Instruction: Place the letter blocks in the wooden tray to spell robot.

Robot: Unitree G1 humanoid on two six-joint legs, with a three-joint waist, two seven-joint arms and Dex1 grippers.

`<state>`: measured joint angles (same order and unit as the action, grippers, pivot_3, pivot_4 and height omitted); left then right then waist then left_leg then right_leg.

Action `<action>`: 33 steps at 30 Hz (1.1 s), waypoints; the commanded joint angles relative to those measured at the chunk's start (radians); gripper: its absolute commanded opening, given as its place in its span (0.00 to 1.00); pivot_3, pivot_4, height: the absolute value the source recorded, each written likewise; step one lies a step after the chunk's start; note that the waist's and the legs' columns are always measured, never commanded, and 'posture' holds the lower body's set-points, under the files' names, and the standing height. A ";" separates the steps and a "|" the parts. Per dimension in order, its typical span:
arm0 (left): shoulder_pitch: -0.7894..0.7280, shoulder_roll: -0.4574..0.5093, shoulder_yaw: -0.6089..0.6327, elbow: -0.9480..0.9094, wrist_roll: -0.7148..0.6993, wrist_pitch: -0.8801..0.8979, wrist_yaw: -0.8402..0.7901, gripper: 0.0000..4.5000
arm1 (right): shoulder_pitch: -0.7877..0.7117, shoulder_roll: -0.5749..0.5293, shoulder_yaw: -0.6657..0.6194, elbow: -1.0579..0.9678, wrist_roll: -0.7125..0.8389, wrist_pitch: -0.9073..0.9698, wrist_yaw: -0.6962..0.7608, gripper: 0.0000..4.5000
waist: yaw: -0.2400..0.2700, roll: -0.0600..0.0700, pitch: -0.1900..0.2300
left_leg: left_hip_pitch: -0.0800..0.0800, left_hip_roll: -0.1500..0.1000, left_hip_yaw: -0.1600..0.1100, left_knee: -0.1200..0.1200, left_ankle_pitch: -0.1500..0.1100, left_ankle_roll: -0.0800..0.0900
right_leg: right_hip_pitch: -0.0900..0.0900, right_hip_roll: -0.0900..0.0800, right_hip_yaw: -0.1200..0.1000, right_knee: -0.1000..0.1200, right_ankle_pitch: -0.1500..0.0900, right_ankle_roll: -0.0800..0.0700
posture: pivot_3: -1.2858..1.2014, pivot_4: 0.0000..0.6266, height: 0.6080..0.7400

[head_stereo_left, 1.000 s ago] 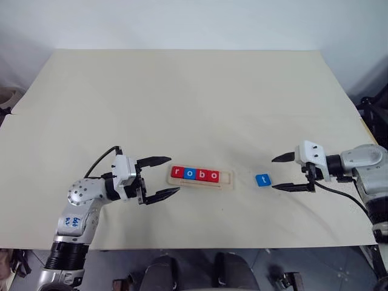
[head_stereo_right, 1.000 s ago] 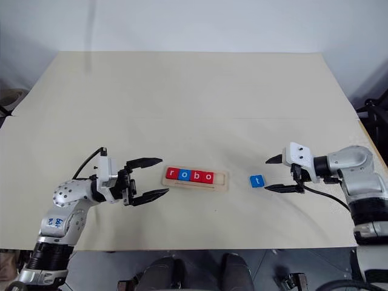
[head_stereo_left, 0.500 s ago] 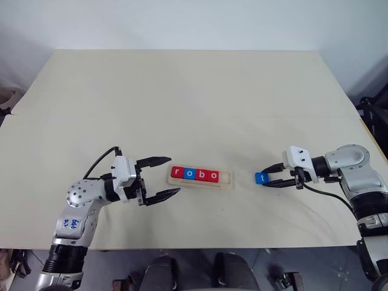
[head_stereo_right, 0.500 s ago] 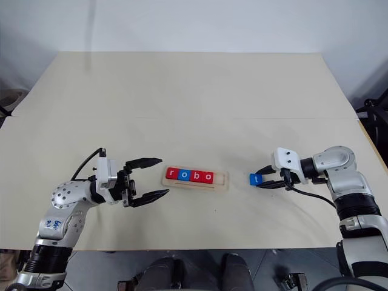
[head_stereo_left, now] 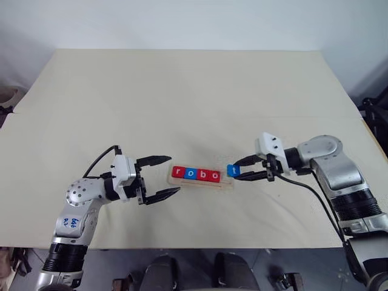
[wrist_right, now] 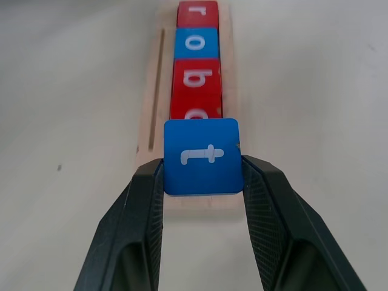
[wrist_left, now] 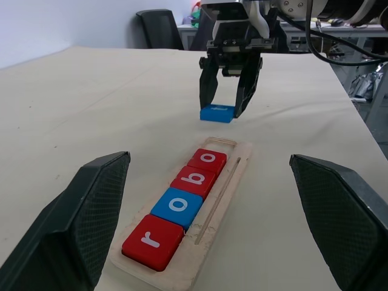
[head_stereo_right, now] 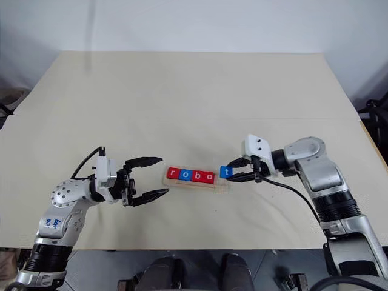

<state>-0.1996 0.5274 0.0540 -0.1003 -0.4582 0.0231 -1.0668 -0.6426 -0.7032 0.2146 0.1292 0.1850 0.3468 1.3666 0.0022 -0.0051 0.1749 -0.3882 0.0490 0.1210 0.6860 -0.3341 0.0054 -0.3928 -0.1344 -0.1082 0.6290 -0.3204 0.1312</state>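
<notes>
R claw [wrist_right: 203, 182]: clamped on blue "t" block [wrist_right: 203, 156], held off the table just above the empty end of the wooden tray [head_stereo_left: 225, 185].
L claw [head_stereo_left: 163, 177]: wide open, empty, level, near tray's "r" end.
Tray: r, o, b, o blocks [wrist_left: 179, 204] seated in a row, last slot free.
Step, my call: square t to rim, butt vs red "o" [head_stereo_left: 213, 176], lower flat, then release.
Hidden: slot floor under t; 2nd "o" partly covered in R wrist view.

t block [head_stereo_left: 233, 171] grasped, carried to tray [head_stereo_left: 225, 184] (right fingers [head_stereo_left: 244, 170])
</notes>
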 commanded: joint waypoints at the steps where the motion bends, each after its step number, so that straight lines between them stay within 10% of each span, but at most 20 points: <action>1: -0.003 0.002 0.006 -0.013 -0.007 -0.007 0.002 1.00 | -0.012 0.011 0.016 -0.020 -0.020 0.005 -0.031 0.33 | -0.004 0.000 0.000 | 0.000 0.000 0.000 0.000 0.000 0.000 | 0.000 0.000 0.000 0.000 0.000 0.000 | 0.52 0.24 1.00; 13: 0.012 0.006 0.014 -0.031 -0.009 -0.005 0.015 1.00 | -0.004 0.037 0.054 -0.011 -0.030 0.011 -0.067 0.33 | -0.004 0.000 0.000 | 0.000 0.000 0.001 0.000 0.000 0.000 | 0.000 0.001 0.000 0.000 0.000 0.000 | 0.52 0.24 1.00; 21: 0.007 0.008 0.016 -0.022 -0.008 -0.009 0.014 1.00 | -0.009 0.007 0.034 -0.025 -0.013 0.011 -0.045 1.00 | -0.005 0.000 0.000 | 0.000 0.000 0.001 0.000 0.000 0.000 | 0.000 0.001 0.000 0.000 0.000 0.000 | 0.52 0.24 1.00; 27: -0.010 0.001 0.010 -0.011 -0.005 -0.012 0.013 1.00 | -0.019 0.024 0.003 -0.069 0.045 0.056 -0.048 1.00 | -0.005 0.000 0.000 | 0.000 0.000 0.001 0.000 0.000 0.000 | 0.000 0.001 0.000 0.000 0.000 0.000 | 0.52 0.24 1.00; 33: -0.013 0.001 0.009 -0.006 -0.005 -0.011 0.010 1.00 | -0.037 0.048 0.016 -0.110 0.068 0.126 -0.071 0.64 | -0.006 0.000 0.000 | 0.000 0.001 0.000 0.000 0.000 0.000 | -0.001 0.001 0.000 0.000 0.000 0.000 | 0.52 0.24 1.00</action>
<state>-0.2073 0.5262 0.0552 -0.1007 -0.4581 0.0227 -1.0570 -0.6644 -0.6593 0.2450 0.0480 0.2376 0.4654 1.3001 -0.0033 -0.0051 0.1749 -0.3881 0.0496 0.1215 0.6858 -0.3341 0.0053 -0.3933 -0.1336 -0.1082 0.6292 -0.3205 0.1312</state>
